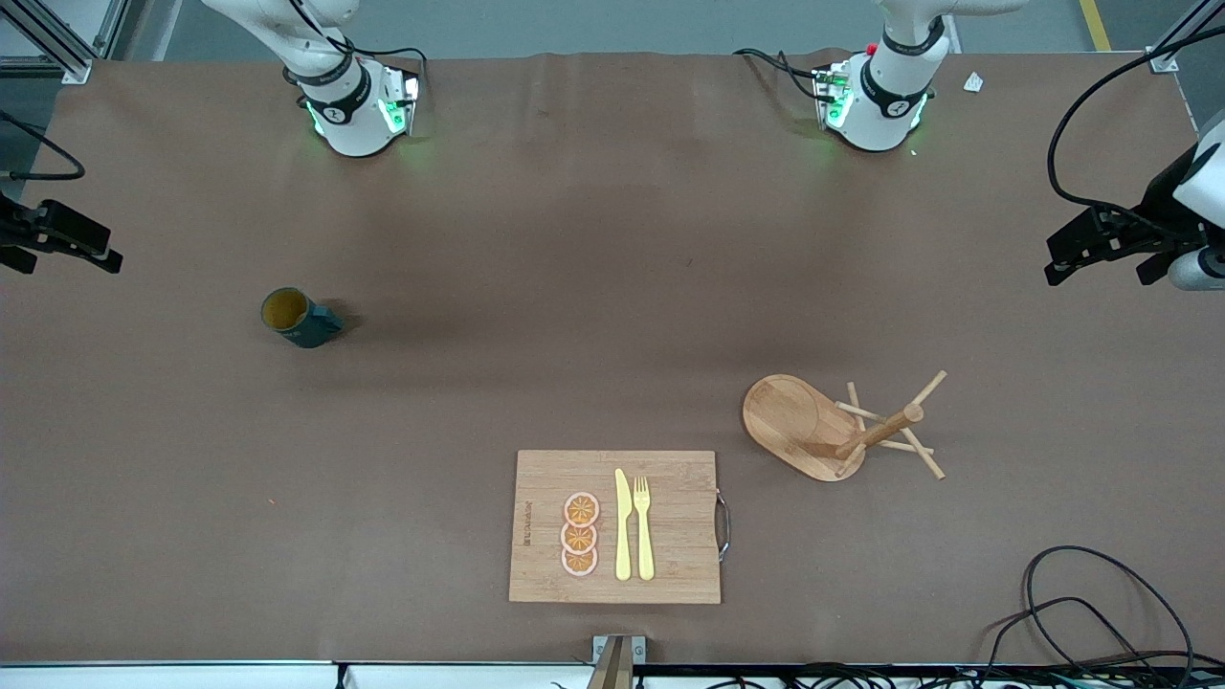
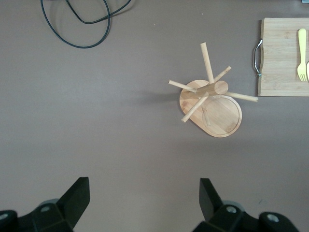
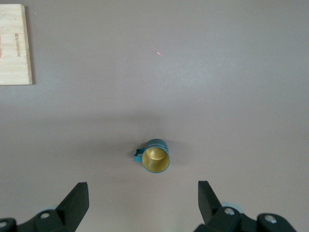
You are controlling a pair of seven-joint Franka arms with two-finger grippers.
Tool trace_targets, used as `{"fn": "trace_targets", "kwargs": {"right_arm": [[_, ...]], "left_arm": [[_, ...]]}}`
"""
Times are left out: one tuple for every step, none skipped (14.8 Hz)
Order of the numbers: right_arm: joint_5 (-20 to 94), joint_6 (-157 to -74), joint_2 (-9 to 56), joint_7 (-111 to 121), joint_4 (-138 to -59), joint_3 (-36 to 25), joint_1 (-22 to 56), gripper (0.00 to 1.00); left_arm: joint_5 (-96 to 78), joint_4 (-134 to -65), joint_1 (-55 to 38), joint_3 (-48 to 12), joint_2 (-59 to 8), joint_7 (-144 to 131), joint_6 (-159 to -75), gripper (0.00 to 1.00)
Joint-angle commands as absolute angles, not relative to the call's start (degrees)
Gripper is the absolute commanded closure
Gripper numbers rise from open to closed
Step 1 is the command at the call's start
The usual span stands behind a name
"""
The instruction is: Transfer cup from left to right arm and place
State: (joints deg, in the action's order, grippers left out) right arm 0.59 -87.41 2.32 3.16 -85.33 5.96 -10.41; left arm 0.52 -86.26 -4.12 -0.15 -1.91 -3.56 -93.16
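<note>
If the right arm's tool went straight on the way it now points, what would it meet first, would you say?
Probably the bare table. The right tool points down, open, and the cup stands upright just off its centre line, so it might be met first; depth is unclear.

The cup (image 1: 299,319) is dark teal outside, yellowish-brown inside. The table (image 1: 536,287) is plain brown. The board (image 1: 614,526) and rack (image 1: 831,428) are pale wood. The knife (image 1: 623,524) and fork (image 1: 643,526) are yellow; the slices (image 1: 580,534) are orange with pinkish rims.
</note>
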Motion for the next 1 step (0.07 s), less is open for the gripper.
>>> {"fn": "trace_targets", "kwargs": {"right_arm": [[-0.6, -89.5, 2.3, 2.2, -87.0, 6.0, -10.7, 0.0]], "left_arm": [[0.1, -84.5, -4.0, -0.2, -3.0, -3.4, -93.0, 0.0]]}}
